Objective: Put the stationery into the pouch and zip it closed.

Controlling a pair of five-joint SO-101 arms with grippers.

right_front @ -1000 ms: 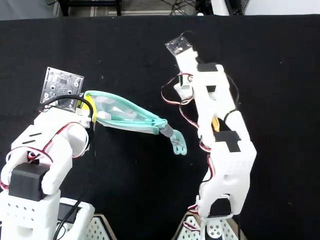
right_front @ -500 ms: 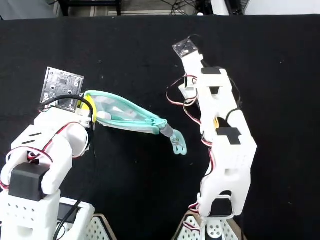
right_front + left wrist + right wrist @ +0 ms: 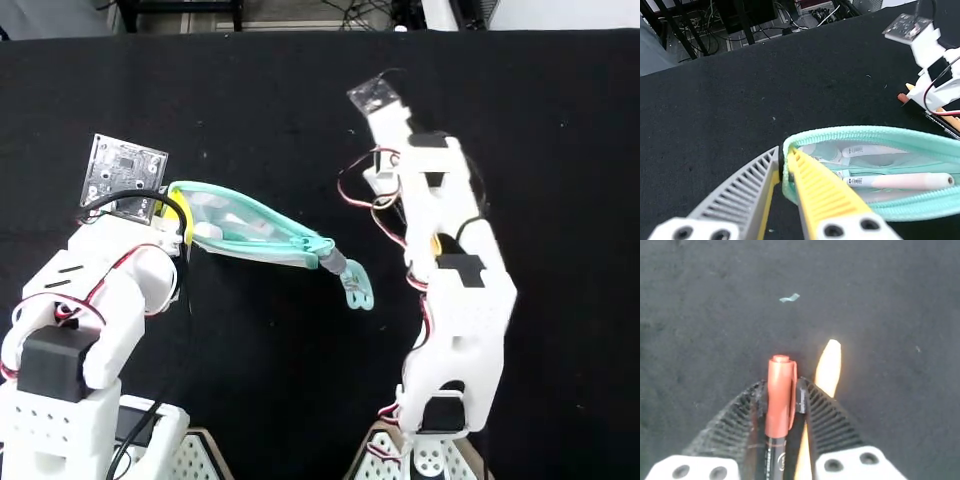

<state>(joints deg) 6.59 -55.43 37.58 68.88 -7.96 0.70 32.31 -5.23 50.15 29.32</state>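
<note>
The mint-green pouch [image 3: 250, 230] lies unzipped on the black table, its zip pull [image 3: 356, 287] trailing toward the right arm. My left gripper [image 3: 784, 152] is shut on the pouch's rim at its left end [image 3: 182, 222]. Inside the pouch lie a white marker with a pink cap [image 3: 905, 180] and other pens [image 3: 865, 150]. My right gripper [image 3: 781, 385] is shut on a red-capped pen [image 3: 780, 390] just above the table. A cream-orange pen [image 3: 829, 365] lies right beside it. The left wrist view shows the right arm [image 3: 932, 47] over those pens [image 3: 940, 111].
The black cloth [image 3: 250, 110] covers the whole table. A small pale scrap [image 3: 789, 298] lies on it beyond the right gripper. Cables and stands [image 3: 740, 20] sit past the table's far edge. The two arm bases [image 3: 90, 420] stand at the near edge.
The right arm has shifted slightly to the right, away from the pouch. The left arm and the pouch have stayed put.
</note>
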